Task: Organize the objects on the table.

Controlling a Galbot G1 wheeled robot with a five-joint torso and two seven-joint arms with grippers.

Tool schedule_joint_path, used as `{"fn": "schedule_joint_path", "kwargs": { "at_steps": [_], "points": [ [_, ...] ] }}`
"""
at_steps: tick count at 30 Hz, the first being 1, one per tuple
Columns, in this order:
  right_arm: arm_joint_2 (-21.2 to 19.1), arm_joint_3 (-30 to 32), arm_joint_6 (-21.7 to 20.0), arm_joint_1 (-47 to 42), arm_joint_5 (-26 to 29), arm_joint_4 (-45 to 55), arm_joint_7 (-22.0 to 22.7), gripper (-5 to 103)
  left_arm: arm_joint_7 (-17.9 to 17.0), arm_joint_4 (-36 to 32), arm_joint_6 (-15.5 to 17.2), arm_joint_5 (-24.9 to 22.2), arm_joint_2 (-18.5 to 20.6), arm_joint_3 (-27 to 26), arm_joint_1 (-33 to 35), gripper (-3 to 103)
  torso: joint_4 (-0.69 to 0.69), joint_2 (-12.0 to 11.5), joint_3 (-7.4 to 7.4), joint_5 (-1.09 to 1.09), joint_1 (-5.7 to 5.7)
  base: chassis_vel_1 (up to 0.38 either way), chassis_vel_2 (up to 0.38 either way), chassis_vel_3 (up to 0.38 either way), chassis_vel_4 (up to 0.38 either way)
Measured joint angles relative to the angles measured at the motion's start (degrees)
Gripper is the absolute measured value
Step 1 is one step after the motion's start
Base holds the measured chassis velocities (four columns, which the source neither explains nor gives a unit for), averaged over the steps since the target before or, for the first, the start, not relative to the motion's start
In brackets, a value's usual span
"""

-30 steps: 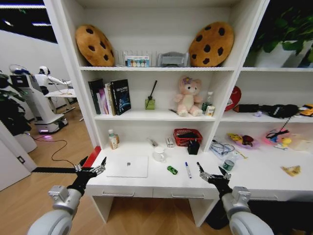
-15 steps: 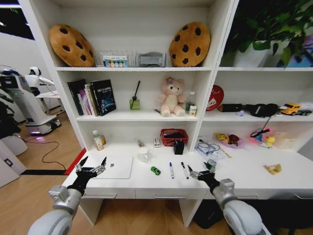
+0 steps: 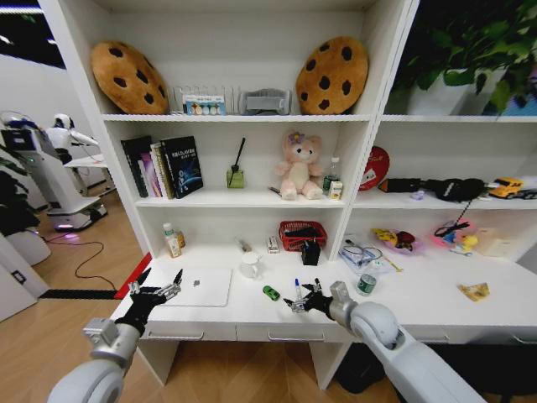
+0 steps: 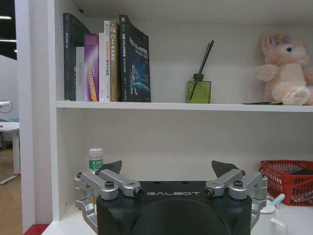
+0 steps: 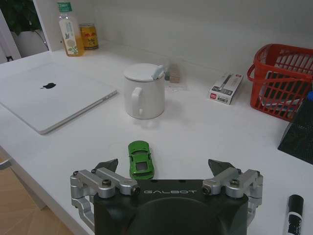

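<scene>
On the wide white table (image 3: 419, 295) lie a thin silver laptop (image 3: 201, 285), a tiny green toy car (image 3: 271, 293), two pens (image 3: 296, 288) and a green-banded can (image 3: 365, 284). A yellow crumpled scrap (image 3: 475, 291) rests at the far right. My right gripper (image 3: 304, 302) stands open low over the desk, just right of the car and over the pens' near ends. From the right wrist, the car (image 5: 141, 159) sits between the open fingers of the right gripper (image 5: 164, 163), with one pen (image 5: 295, 215) to one side. At the desk's left front edge my left gripper (image 3: 155, 290) hangs open, beside the laptop.
A white lidded mug (image 5: 143, 90), a small box (image 5: 226, 88), a red basket (image 5: 281, 78) and a drink bottle (image 3: 173, 242) stand at the back of the desk. Shelves above hold books (image 4: 105, 61), a reed diffuser (image 4: 198, 88), a pink plush bear (image 3: 299, 165) and cookie cushions.
My right arm has swung left along the desk front, from near the can to just beside the green car. The head view has shifted a little. The left arm has held still.
</scene>
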Motion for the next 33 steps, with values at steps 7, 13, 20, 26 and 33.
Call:
{"fn": "schedule_joint_path", "kwargs": {
  "at_steps": [7, 13, 20, 26, 33],
  "points": [
    [-0.1, -5.9, -0.2, 6.8, -2.6, -6.2, -6.0, 100, 0.0, 0.0, 0.0, 0.0, 0.0, 0.0, 0.0, 100, -0.01, 0.0, 0.00, -0.02, 0.00, 0.000, 0.000, 0.000, 0.000],
    [1.8, -8.8, 0.0, 9.9, -4.9, -10.1, -8.6, 100, 0.0, 0.0, 0.0, 0.0, 0.0, 0.0, 0.0, 100, 0.00, 0.0, 0.00, -0.02, 0.00, 0.000, 0.000, 0.000, 0.000],
    [2.6, -10.0, 0.1, 10.5, -5.5, -11.5, -8.5, 100, 0.0, 0.0, 0.0, 0.0, 0.0, 0.0, 0.0, 100, -0.01, 0.0, -0.01, -0.02, -0.01, 0.000, 0.000, 0.000, 0.000],
    [3.4, -11.3, 0.2, 11.0, -5.6, -12.4, -8.2, 100, 0.0, 0.0, 0.0, 0.0, 0.0, 0.0, 0.0, 100, -0.01, 0.0, -0.01, -0.03, -0.01, 0.000, 0.000, 0.000, 0.000],
    [4.7, -12.7, 0.3, 11.7, -5.4, -13.6, -6.1, 96, 0.0, 0.0, 0.0, 0.0, 0.0, 0.0, 0.0, 100, -0.01, 0.0, -0.01, -0.02, -0.01, 0.000, 0.000, 0.000, 0.000]
  ]
}}
